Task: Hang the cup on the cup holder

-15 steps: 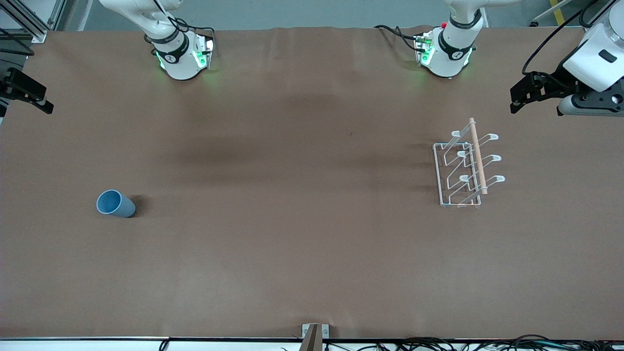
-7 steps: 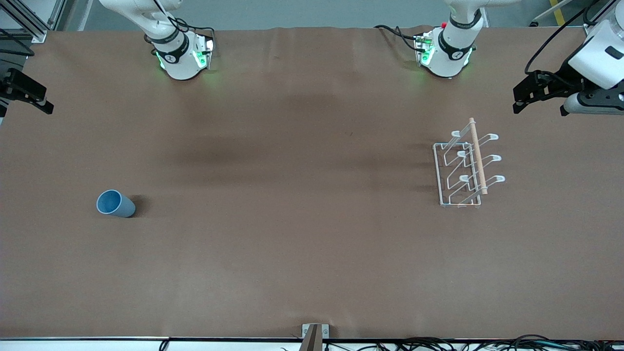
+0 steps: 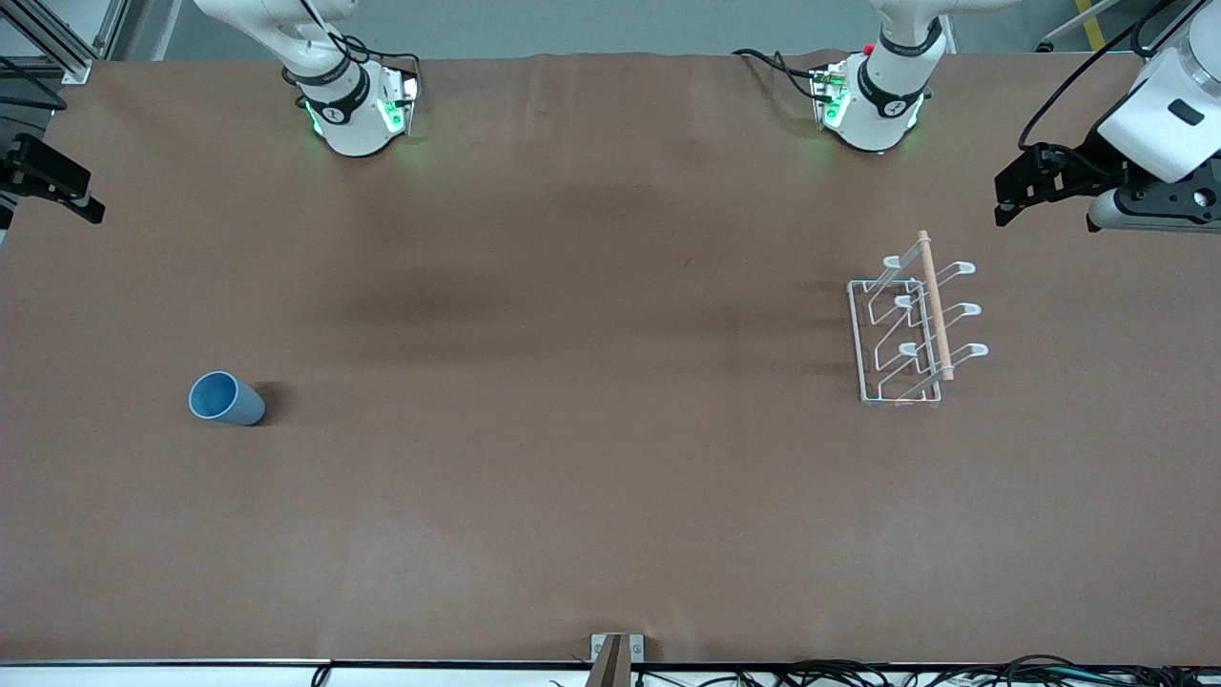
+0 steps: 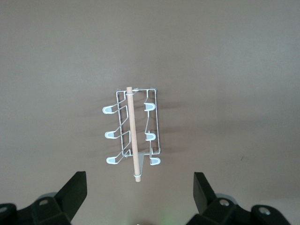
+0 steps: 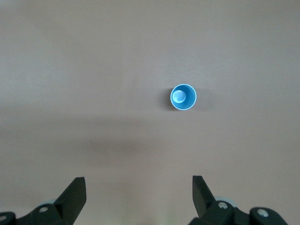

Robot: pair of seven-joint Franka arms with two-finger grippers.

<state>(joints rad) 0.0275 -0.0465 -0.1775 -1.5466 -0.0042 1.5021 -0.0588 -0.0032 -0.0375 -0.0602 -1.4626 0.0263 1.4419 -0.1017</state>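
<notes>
The light-blue cup (image 3: pixel 226 399) stands upright, mouth up, toward the right arm's end of the table; it also shows in the right wrist view (image 5: pixel 183 97). The white wire cup holder (image 3: pixel 914 329) with its wooden rod stands toward the left arm's end, and shows in the left wrist view (image 4: pixel 133 133). My left gripper (image 3: pixel 1013 186) is open and empty, high over the table's edge near the holder (image 4: pixel 139 188). My right gripper (image 3: pixel 57 181) is open and empty, high over the table's other end, well apart from the cup (image 5: pixel 139 192).
The brown table (image 3: pixel 591 429) carries only the cup and the holder. The two arm bases (image 3: pixel 353 110) (image 3: pixel 873 105) stand along the edge farthest from the front camera. A small bracket (image 3: pixel 615 654) and cables sit at the nearest edge.
The left hand has wobbled slightly at its end of the table and sits about where it was. The cup, the holder and the right gripper have not moved.
</notes>
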